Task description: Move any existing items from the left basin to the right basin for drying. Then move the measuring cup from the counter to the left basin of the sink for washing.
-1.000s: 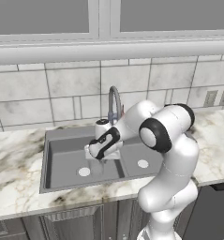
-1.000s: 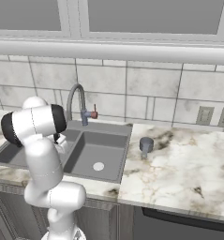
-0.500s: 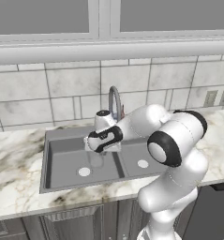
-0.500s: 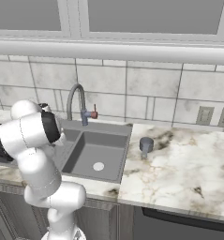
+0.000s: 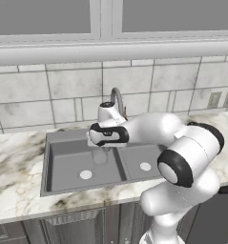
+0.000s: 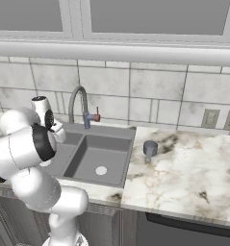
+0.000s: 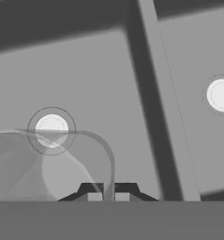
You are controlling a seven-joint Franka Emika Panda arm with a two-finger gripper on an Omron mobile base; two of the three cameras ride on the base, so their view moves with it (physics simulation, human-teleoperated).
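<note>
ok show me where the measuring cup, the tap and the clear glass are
measuring cup (image 6: 150,148), right base view, its dark side wall.
tap (image 6: 78,98), right base view, the curved neck.
clear glass (image 7: 62,173), hand view, its see-through wall near the rim.

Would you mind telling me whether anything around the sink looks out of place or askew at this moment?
Only the clear glass: it hangs off the sink floor over the left basin, pinched by its rim in the shut gripper. The measuring cup stands upright on the counter. Nothing looks spilled or damaged.
</note>
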